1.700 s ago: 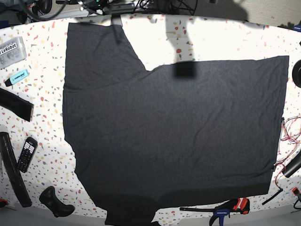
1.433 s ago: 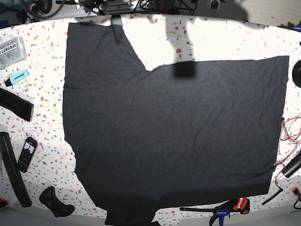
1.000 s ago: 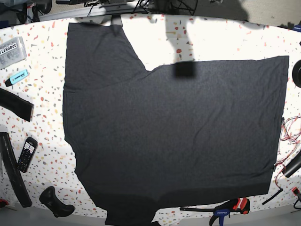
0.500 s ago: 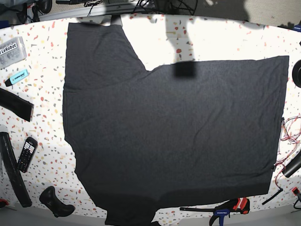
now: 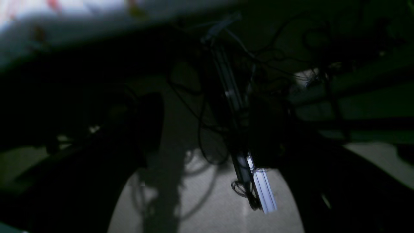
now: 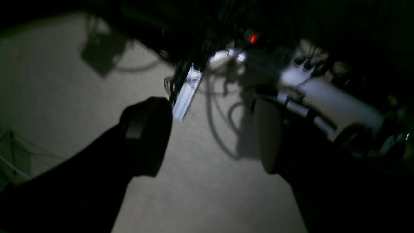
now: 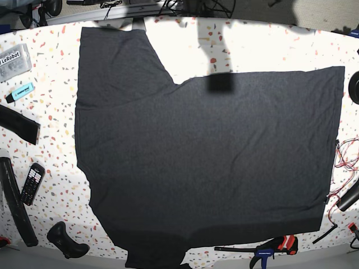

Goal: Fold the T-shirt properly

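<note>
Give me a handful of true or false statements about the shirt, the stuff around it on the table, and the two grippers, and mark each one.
1. The T-shirt lies spread flat on the speckled table. True.
2. A gripper is clamped on the shirt's sleeve. False: no gripper shows in the base view, and nothing touches the shirt.
3. The right gripper has its jaws apart with nothing between them. True: only floor shows in the gap.
4. A calculator lies on the table beside the shirt, not on it. True.
5. The blue highlighter rests on top of the shirt. False: it lies on bare table, apart from the fabric.
6. The left wrist view shows the shirt close up. False: it is dark, showing only cables and floor.
</note>
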